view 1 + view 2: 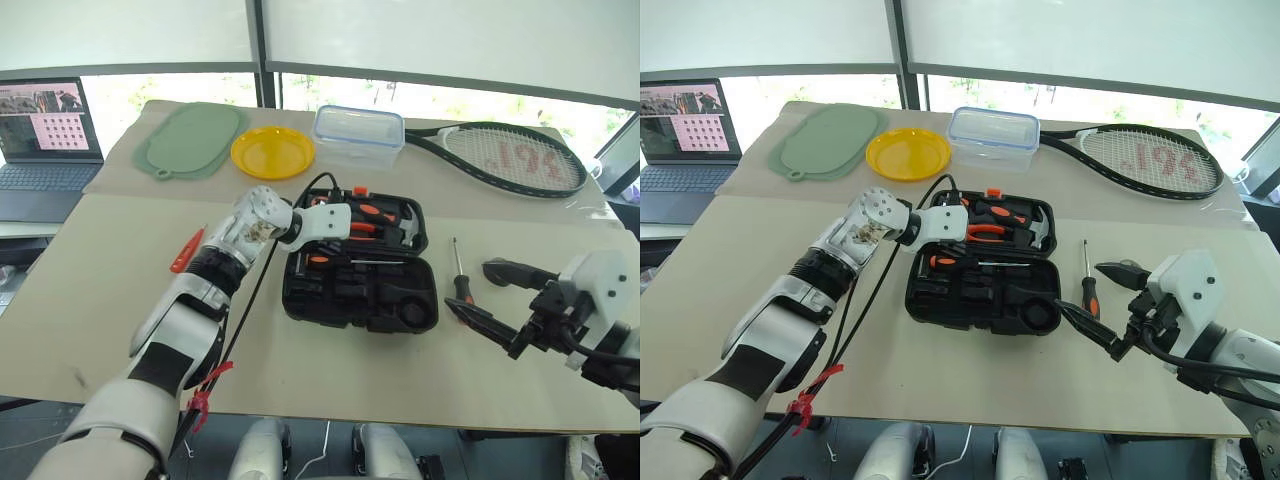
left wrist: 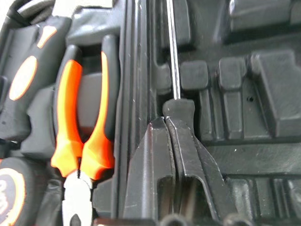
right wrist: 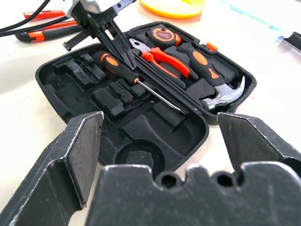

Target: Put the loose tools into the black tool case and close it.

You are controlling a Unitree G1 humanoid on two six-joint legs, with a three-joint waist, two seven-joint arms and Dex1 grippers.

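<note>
The black tool case [image 1: 400, 300] lies open in the middle of the table. In its near half rests a thin screwdriver [image 3: 117, 66] with a black-orange handle. My left gripper [image 2: 165, 121] is shut and empty, its tips right at the end of that handle. A second thin screwdriver [image 1: 461, 287] lies on the table to the right of the case. My right gripper [image 1: 470, 288] hangs open there, with nothing between its fingers [image 3: 77, 146]. An orange-black utility knife [image 3: 44, 32] and a thin orange tool [image 1: 187, 250] lie left of the case.
Orange-handled pliers [image 2: 80, 122], a hammer [image 3: 221, 94] and a tape measure [image 3: 162, 35] sit in the case's far half. Behind it stand a clear lidded box [image 1: 358, 128], a yellow plate [image 1: 272, 152], a green mat [image 1: 190, 140] and a racket [image 1: 510, 158]. A laptop [image 1: 45, 135] is far left.
</note>
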